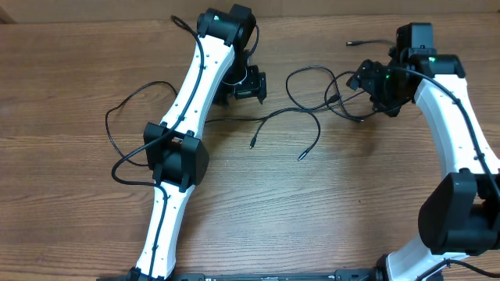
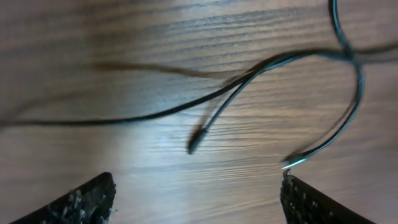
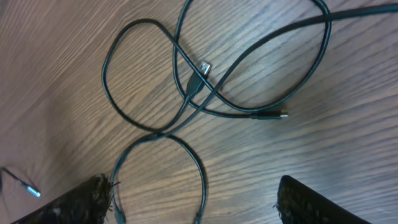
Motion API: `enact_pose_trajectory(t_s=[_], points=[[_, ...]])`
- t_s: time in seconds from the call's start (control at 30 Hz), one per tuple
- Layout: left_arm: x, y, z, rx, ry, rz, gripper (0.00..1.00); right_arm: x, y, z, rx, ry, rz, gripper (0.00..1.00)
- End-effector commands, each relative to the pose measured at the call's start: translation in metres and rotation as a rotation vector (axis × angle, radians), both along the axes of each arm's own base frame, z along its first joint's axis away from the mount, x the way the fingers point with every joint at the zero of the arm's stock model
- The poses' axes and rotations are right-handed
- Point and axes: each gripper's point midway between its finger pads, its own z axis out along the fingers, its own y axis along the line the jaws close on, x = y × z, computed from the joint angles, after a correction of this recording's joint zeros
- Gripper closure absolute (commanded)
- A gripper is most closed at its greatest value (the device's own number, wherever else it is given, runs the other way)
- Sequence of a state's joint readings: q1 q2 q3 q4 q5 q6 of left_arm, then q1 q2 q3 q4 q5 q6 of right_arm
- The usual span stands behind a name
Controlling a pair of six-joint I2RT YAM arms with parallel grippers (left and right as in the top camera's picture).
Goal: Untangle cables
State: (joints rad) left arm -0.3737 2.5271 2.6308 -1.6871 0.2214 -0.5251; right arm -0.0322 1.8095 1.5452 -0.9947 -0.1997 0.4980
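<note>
Thin black cables [image 1: 301, 117] lie looped on the wooden table between my two arms. Two free plug ends [image 1: 252, 144] point toward the front. In the left wrist view, a cable [image 2: 155, 115] crosses the wood and a plug tip [image 2: 194, 146] lies ahead of my left gripper [image 2: 196, 199], which is open with nothing between its fingers [image 2: 81, 202]. Seen from the right wrist, the cables cross in a knot [image 3: 196, 93] with a silver plug [image 3: 205, 67]. My right gripper [image 3: 196, 202] is open above a cable loop [image 3: 200, 171] lying on the table.
A long cable loop [image 1: 117, 117] lies left of the left arm and passes under it. Another cable end [image 1: 363, 43] rests at the back near the right arm. The table [image 1: 351, 195] is brown wood.
</note>
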Motion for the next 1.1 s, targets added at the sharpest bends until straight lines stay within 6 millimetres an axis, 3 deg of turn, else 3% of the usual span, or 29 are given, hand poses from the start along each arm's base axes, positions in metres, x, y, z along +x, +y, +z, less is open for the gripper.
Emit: enact_pose_trajectory(t_s=[0.0, 0.13, 0.27, 0.37, 0.5, 0.57, 0.67, 0.73, 0.83, 1.07], points=[[-0.002, -0.005, 0.006, -0.008, 0.056, 0.238, 0.17, -0.003, -0.006, -0.013, -0.017, 0.032, -0.057, 0.16], [-0.004, -0.005, 0.022, 0.01, -0.003, 0.201, 0.18, -0.005, -0.007, -0.02, -0.011, 0.047, -0.09, 0.16], [-0.01, -0.004, 0.058, 0.048, -0.121, 0.142, 0.16, -0.004, -0.007, -0.02, -0.011, 0.044, -0.09, 0.15], [-0.025, -0.001, 0.085, 0.063, -0.176, 0.115, 0.14, -0.004, -0.007, -0.02, -0.011, 0.044, -0.091, 0.15], [-0.055, 0.022, 0.104, 0.136, -0.19, 0.128, 0.12, -0.004, -0.007, -0.02, -0.011, 0.044, -0.09, 0.14], [-0.073, 0.039, 0.107, 0.188, -0.176, 0.18, 0.02, -0.004, -0.007, -0.02, -0.011, 0.043, -0.091, 0.14], [-0.103, 0.072, 0.104, 0.301, -0.156, 0.353, 0.0, -0.004, -0.007, -0.02, -0.011, 0.042, -0.092, 0.14], [-0.111, 0.08, 0.098, 0.314, -0.166, 0.453, 0.0, -0.004, -0.007, -0.02, -0.002, 0.049, -0.115, 0.14], [-0.1, 0.07, 0.082, 0.235, -0.223, 0.46, 0.01, -0.006, -0.007, -0.021, 0.033, 0.075, -0.21, 0.14], [-0.066, 0.022, 0.023, 0.023, -0.244, 0.373, 0.0, 0.006, -0.023, -0.018, 0.025, 0.044, -0.417, 0.14]])
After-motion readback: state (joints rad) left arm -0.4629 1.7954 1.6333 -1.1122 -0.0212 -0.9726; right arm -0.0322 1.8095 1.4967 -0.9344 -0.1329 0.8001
